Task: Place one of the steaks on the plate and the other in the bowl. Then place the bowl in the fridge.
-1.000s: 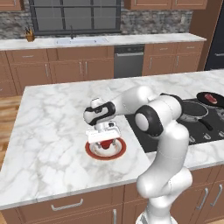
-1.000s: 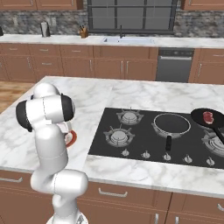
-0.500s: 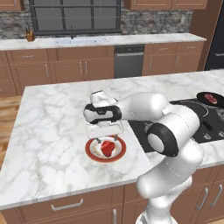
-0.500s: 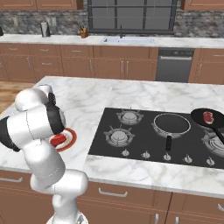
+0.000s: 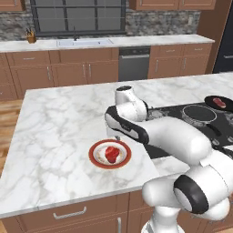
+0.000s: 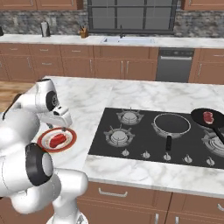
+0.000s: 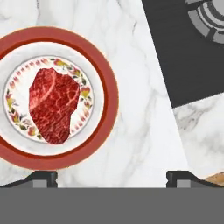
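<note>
Hand view shows my claw (image 7: 111, 177) wide apart and empty; the other steak (image 6: 208, 117) looks floppy and slick, so I'd pinch its middle.

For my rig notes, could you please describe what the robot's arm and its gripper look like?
The arm is glossy white, built of thick rounded links with dark grey to black rings at the joints. No loose cables are visible. The gripper ends in two small, dark, blocky finger tips.
</note>
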Tool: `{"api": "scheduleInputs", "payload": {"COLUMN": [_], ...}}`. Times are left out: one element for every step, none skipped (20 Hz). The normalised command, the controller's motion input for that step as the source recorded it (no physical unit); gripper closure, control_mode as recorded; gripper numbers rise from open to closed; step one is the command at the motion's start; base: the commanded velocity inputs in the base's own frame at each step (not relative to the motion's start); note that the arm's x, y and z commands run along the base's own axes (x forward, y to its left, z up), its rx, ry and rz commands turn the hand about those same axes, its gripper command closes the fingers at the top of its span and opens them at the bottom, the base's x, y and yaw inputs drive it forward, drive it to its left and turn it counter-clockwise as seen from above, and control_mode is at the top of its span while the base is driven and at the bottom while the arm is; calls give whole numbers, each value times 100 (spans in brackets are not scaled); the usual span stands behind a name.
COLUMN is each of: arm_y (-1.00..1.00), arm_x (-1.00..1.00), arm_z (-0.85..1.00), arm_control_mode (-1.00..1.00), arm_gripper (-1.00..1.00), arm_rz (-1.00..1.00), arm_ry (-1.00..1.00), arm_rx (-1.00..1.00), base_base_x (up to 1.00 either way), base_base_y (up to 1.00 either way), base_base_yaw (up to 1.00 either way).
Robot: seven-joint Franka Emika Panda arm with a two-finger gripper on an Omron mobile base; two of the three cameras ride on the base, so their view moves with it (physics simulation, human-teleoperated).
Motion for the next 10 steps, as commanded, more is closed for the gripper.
{"api": "scheduleInputs", "payload": {"arm_y": [-100,-100,-100,-100,-96,-29,-41,-54,-47,-24], "arm_x": [-81,-89,-100,-77,-50,-69,-45,-36,-47,-42], "arm_z": [99,91,66,56,71,63,66,59,66,59], "arm_control_mode": [-100,-100,-100,-100,-100,-100,-100,-100,-100,-100], "arm_gripper": [-100,-100,-100,-100,-100,-100,-100,-100,-100,-100], "arm_rz": [0,3,18,13,25,21,21,24,20,19], "arm_ry": [-39,-42,-41,-32,-18,-3,0,0,0,0], "arm_rx": [24,21,21,19,15,0,0,-7,-13,-16], "base_base_x": [0,0,0,0,0,0,0,0,0,0], "base_base_y": [0,0,0,0,0,0,0,0,0,0], "base_base_yaw": [0,0,0,0,0,0,0,0,0,0]}}
